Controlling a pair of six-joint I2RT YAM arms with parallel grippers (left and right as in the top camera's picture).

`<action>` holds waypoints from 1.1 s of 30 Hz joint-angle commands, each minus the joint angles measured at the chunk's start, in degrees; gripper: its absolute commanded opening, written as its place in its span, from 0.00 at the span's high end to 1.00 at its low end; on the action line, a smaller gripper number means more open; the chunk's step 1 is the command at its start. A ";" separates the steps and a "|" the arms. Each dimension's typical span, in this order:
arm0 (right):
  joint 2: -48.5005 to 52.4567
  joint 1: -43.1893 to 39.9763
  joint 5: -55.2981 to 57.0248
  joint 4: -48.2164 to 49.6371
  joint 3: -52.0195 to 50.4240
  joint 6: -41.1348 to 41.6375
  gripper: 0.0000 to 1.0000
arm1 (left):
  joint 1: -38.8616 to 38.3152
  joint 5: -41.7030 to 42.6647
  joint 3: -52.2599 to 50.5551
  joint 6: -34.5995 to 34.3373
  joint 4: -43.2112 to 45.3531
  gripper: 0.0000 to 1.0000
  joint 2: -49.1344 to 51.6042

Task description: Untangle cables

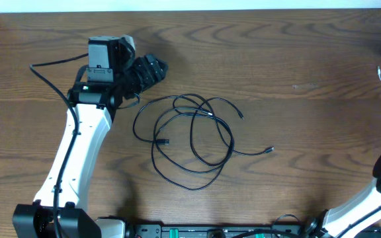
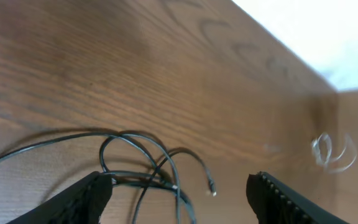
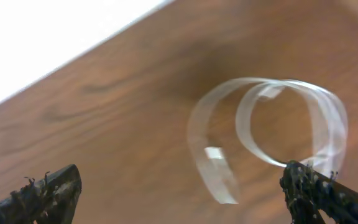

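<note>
The right pincer [image 3: 180, 171] is spread wide and grasps nothing. Its two dark fingertips sit at the bottom corners of the right wrist view, and the white cable [image 3: 272, 82] lies curled in blurred loops between and beyond them. One loop passes very close to the right-hand fingertip, and I cannot tell whether it touches. The left pincer [image 2: 180, 182] is also parted and empty. From overhead it hangs up and to the left of the black cables [image 1: 192, 132], near them but apart. They lie in the middle of the table [image 1: 296, 59] as several loose loops crossing one another, with one plug end [image 1: 270, 151] trailing out free to the right. The white cable is at the far right edge of the table, well apart from the black bundle, so the step in hand looks like setting the white one off on its own. The black cables are not yet separated. The next move probably calls for one pincer to close on a free end or an outer loop of a single black cable. It would then draw that cable sideways, slowly enough that the crossing loops slide off instead of tightening, perhaps while the other pincer pins the rest.
</note>
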 commanded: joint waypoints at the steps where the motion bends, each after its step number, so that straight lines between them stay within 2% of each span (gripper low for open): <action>1: -4.37 5.33 -6.75 -1.31 0.46 -0.39 0.01 | -2.54 -0.61 -0.48 7.26 -1.64 0.27 1.81; 13: -4.46 21.75 -6.49 -9.22 0.44 -0.39 0.01 | -4.57 -0.57 -1.16 23.04 -10.80 0.28 14.60; 23: -4.46 28.26 -2.67 -11.78 0.44 -0.42 0.01 | -4.57 -1.16 -1.14 35.69 -10.38 0.28 23.50; 28: -4.46 28.65 -2.64 -12.59 0.44 -0.42 0.01 | -4.57 -10.43 -1.16 36.09 -9.79 0.28 23.87; 33: -4.44 28.63 -2.64 -13.44 0.42 -0.42 0.01 | -4.57 -11.69 -1.16 37.68 -8.22 0.29 23.87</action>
